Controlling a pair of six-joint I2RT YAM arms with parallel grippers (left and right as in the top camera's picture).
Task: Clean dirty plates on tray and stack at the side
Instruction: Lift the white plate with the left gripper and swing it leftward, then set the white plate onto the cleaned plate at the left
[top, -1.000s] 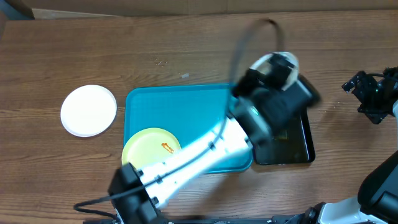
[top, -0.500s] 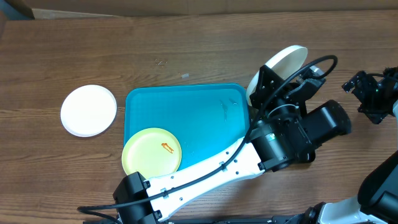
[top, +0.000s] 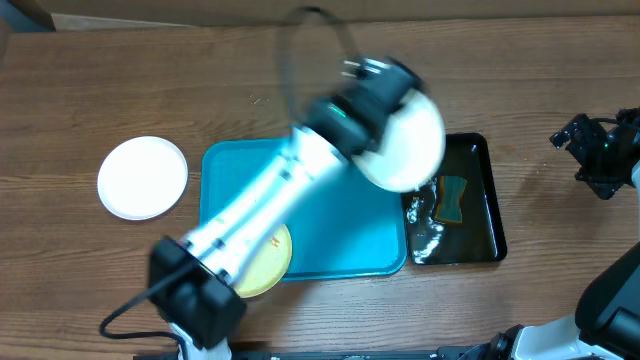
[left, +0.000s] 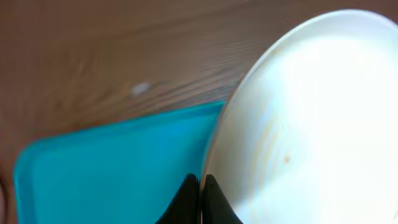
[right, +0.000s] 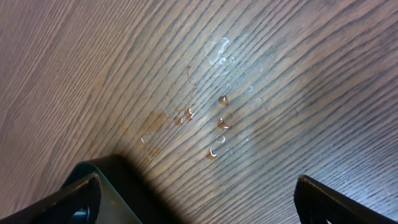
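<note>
My left gripper (left: 201, 186) is shut on the rim of a white plate (left: 311, 124) and holds it in the air. In the overhead view this plate (top: 408, 145) hangs tilted over the right end of the turquoise tray (top: 320, 235), motion-blurred. A tiny orange speck shows on its face. A pale yellow plate (top: 272, 262) with an orange smear lies in the tray's front left corner, half hidden by my left arm. Another white plate (top: 142, 177) lies flat on the table left of the tray. My right gripper (right: 199, 199) is open over bare wet wood at the far right.
A black glossy tray (top: 478, 170) stands right of the turquoise one, holding water and a sponge (top: 452, 200). Water drops (right: 217, 118) lie on the wood under my right gripper. My left arm (top: 250, 220) crosses the turquoise tray diagonally.
My left arm has swung the white plate down and leftward from over the black tray to over the turquoise tray's right end, uncovering the black tray and sponge. The right arm has not moved.
</note>
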